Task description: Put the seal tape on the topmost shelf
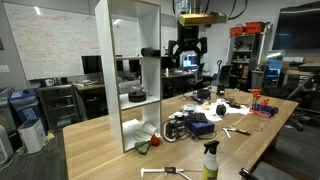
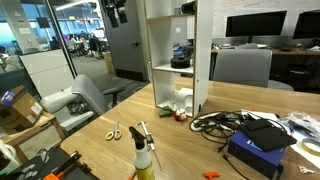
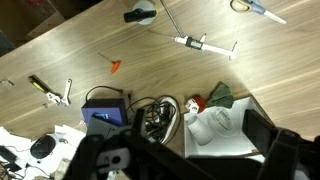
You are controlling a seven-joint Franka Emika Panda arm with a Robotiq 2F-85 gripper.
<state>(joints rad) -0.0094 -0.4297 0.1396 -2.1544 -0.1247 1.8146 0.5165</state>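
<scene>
Seal tape [image 1: 150,52]: in an exterior view we see it lying flat on the middle shelf [image 1: 128,57], roll axis apparently vertical, though it's too small to be sure. Gripper [image 1: 187,60] hangs just beside the unit, clear of the tape. Wrist view: gripper [image 3: 190,160] spread wide, nothing between the fingers [image 3: 105,160], cluttered table [image 3: 90,50] far below.
</scene>
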